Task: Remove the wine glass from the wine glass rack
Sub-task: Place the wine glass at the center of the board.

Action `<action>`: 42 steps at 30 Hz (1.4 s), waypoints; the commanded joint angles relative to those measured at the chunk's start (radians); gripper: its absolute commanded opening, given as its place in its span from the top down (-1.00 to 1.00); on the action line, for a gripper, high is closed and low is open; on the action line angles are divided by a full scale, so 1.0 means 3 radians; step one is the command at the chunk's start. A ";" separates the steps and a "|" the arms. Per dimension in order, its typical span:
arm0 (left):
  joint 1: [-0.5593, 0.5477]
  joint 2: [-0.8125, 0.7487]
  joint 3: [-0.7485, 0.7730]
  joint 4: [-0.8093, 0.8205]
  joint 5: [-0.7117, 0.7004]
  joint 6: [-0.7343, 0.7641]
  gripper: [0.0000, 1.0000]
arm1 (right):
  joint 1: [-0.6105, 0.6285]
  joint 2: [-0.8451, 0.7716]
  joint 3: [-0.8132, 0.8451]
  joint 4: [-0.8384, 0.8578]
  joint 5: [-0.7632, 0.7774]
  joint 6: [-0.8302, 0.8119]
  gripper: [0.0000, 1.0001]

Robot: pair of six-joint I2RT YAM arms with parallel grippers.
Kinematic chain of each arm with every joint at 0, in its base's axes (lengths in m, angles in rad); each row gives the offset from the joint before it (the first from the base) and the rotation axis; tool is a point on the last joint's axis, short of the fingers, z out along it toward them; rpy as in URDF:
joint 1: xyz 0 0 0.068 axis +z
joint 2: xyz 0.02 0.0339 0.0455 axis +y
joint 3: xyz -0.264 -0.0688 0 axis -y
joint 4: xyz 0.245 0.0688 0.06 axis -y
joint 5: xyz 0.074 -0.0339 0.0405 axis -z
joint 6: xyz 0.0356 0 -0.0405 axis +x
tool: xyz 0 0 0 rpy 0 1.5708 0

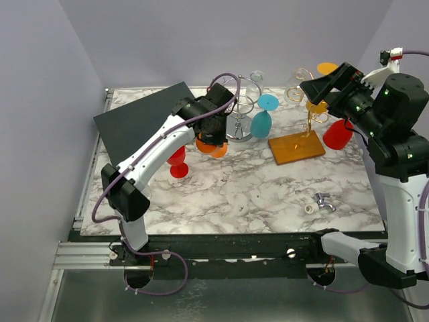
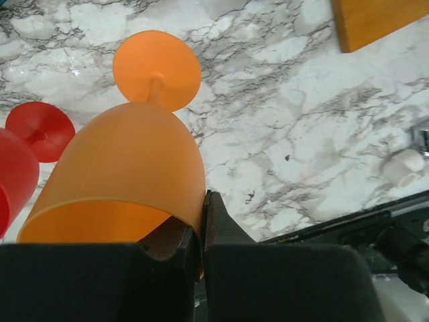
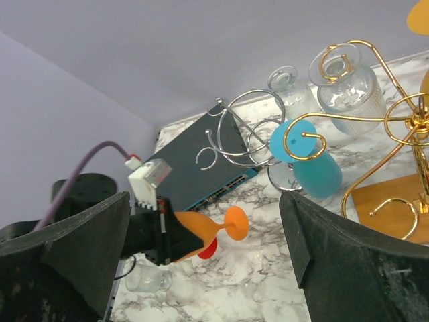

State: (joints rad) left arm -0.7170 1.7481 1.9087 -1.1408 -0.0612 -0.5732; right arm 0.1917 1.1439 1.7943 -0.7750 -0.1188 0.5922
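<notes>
My left gripper (image 1: 214, 131) is shut on the rim of an orange wine glass (image 1: 212, 147) and holds it tilted above the marble table, just left of the silver wire rack (image 1: 241, 107). In the left wrist view the fingers (image 2: 216, 225) pinch the glass wall (image 2: 120, 174), with the foot (image 2: 156, 69) pointing away. A blue glass (image 1: 261, 122) hangs on the silver rack. A gold rack (image 1: 312, 117) on a wooden base (image 1: 297, 147) carries orange and red glasses (image 1: 337, 134). My right gripper (image 1: 328, 87) is open and empty above the gold rack; its view shows the orange glass (image 3: 208, 231) too.
A red wine glass (image 1: 177, 162) stands on the table under the left arm. A dark board (image 1: 144, 117) lies at the back left. Small white and metal parts (image 1: 320, 202) lie at the front right. A clear glass (image 3: 147, 278) lies beside the board.
</notes>
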 commanded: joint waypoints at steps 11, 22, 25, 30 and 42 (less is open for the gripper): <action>-0.0021 0.0744 0.0362 -0.0377 -0.0159 0.0325 1.00 | 0.0010 -0.0140 -0.0087 0.0027 0.0068 -0.0067 -1.00; 0.0033 0.0809 0.0226 -0.0401 -0.0113 0.0359 0.92 | 0.0010 -0.0238 -0.0193 0.0037 0.0133 -0.0097 -1.00; 0.0050 0.0788 0.0181 -0.0413 -0.0108 0.0366 0.92 | 0.0010 -0.0254 -0.0219 0.0045 0.0140 -0.0096 -1.00; 0.0094 0.0740 0.0087 -0.0422 -0.0108 0.0392 0.92 | 0.0009 -0.0274 -0.0269 0.0066 0.0140 -0.0086 -1.00; 0.0114 0.0682 0.0000 -0.0416 -0.0096 0.0417 0.72 | 0.0010 -0.0289 -0.0307 0.0089 0.0143 -0.0067 -1.00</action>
State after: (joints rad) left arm -0.6811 1.9823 1.9217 -1.2583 -0.0872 -0.4618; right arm 0.1917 1.0698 1.7088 -0.7704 -0.0971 0.5819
